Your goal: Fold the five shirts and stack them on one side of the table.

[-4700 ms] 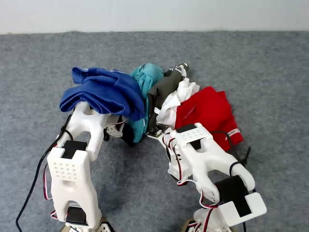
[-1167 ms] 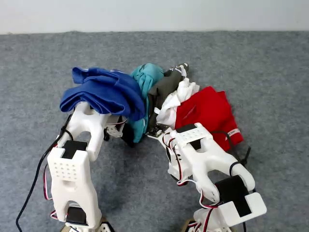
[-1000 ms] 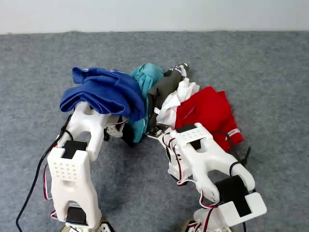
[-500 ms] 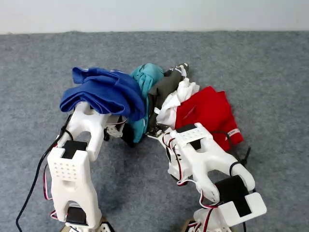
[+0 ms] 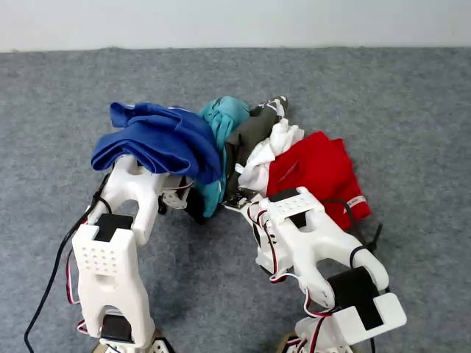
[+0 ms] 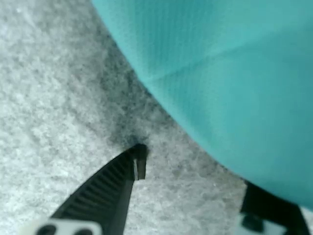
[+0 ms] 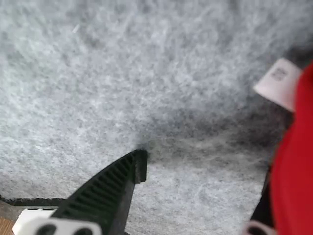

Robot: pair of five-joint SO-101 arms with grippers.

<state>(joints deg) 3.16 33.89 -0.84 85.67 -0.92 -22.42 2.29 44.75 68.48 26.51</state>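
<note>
My left tool (image 6: 195,176) gapes empty, teal shirt (image 6: 234,73) just ahead; my right tool (image 7: 203,186) gapes beside the red shirt (image 7: 293,147). Clamping here, I risk dragging the whole tangled pile (image 5: 243,147).

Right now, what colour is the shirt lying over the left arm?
Blue; the shirt shows best in the high view.

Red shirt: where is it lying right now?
In the high view the red shirt lies crumpled at the pile's right end, touching the white shirt, just beyond the right arm.
</note>
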